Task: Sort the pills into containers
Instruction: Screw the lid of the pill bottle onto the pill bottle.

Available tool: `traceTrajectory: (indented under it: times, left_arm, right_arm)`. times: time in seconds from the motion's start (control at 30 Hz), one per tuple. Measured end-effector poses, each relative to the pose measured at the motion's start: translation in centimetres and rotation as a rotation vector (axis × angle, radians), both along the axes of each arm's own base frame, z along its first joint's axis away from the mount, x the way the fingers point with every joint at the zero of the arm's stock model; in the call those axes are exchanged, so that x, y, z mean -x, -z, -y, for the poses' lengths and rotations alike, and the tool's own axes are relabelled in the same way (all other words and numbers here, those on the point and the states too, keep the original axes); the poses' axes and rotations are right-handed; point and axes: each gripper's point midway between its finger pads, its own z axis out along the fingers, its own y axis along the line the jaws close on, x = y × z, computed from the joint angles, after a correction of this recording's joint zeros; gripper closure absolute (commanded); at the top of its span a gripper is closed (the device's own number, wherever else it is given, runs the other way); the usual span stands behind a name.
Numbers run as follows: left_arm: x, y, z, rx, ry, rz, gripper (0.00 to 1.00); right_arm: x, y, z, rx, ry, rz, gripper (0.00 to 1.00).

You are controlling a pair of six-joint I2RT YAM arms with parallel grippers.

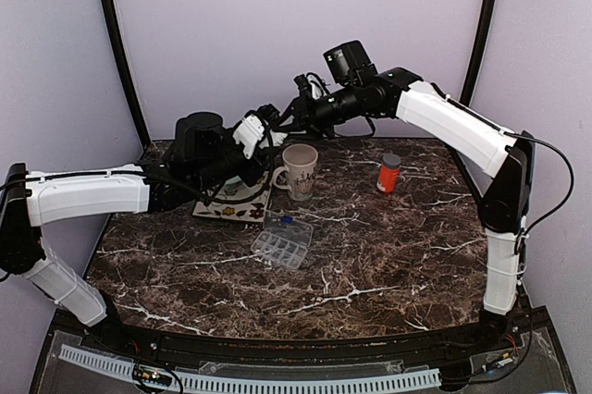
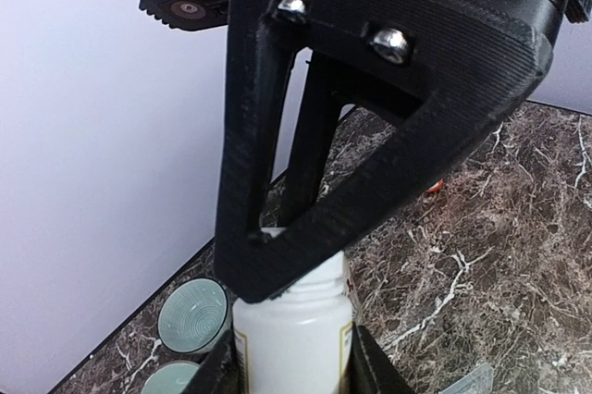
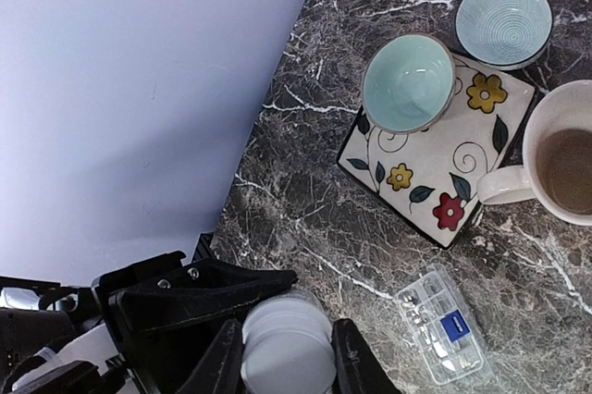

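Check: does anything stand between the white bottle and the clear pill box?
Only its own cap. The left hand grips the white bottle, and the right hand is opening at its cap, which is on. The path toward the pill box looks unobstructed.

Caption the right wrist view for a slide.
Right gripper opening at the top of a white bottle, over a floral tile, mug and pill organizer.

Top external: high at the near edge, facing forward and down over the whole bench [image 1: 388, 264]. Left wrist: close, looking along the left pincer [image 2: 294, 366] at the white bottle [image 2: 291, 343]. Right wrist: obliquely down past the right pincer [image 3: 287, 359], sharing that bottle and two bowls [image 3: 407, 82] beyond it.
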Motion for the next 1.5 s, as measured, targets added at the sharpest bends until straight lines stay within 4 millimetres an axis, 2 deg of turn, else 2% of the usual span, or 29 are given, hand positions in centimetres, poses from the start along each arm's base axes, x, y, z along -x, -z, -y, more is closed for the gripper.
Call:
traceTrajectory:
  times: [0.23,0.5,0.93,1.5]
  left_arm:
    - [0.9,-0.8,0.5,0.046,0.025,0.024,1.00]
    - [1.6,-2.0,0.6,0.107,0.041,0.037,1.00]
    - [2.1,-2.7,-0.3,0.179,0.056,0.026,1.00]
    - [1.1,-3.0,-1.4,0.221,0.031,0.005,1.00]
  right_arm:
    - [0.9,0.0,-0.6,-0.012,-0.017,0.000,0.58]
    - [1.9,-1.0,-1.1,-0.040,-0.037,0.019,0.53]
    - [2.9,-1.5,-1.1,-0.030,-0.047,0.041,0.50]
    - [4.2,-1.9,-0.1,0.008,-0.079,0.102,0.47]
